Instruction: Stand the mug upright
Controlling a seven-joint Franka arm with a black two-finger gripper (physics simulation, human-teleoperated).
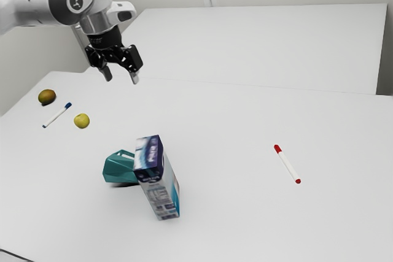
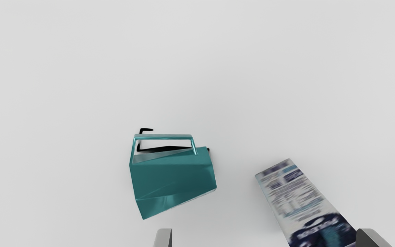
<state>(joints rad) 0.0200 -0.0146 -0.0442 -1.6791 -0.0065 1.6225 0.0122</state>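
Observation:
A teal faceted mug (image 1: 120, 168) lies on its side on the white table, partly hidden behind a carton in the exterior view. High above the table, toward the exterior view's upper left, hangs the gripper (image 1: 121, 77), its fingers wide apart with nothing between them. In the wrist view the mug (image 2: 173, 178) shows its side and its angular handle, and the gripper (image 2: 264, 236) has its two fingertips far apart at the bottom edge.
A tall blue and white carton (image 1: 161, 185) stands close beside the mug; the wrist view also has this carton (image 2: 297, 199). Elsewhere on the table (image 1: 227, 231) are a red-capped marker (image 1: 287, 164), a yellow fruit (image 1: 81, 121), a blue-capped marker (image 1: 57, 115) and a brown fruit (image 1: 46, 96).

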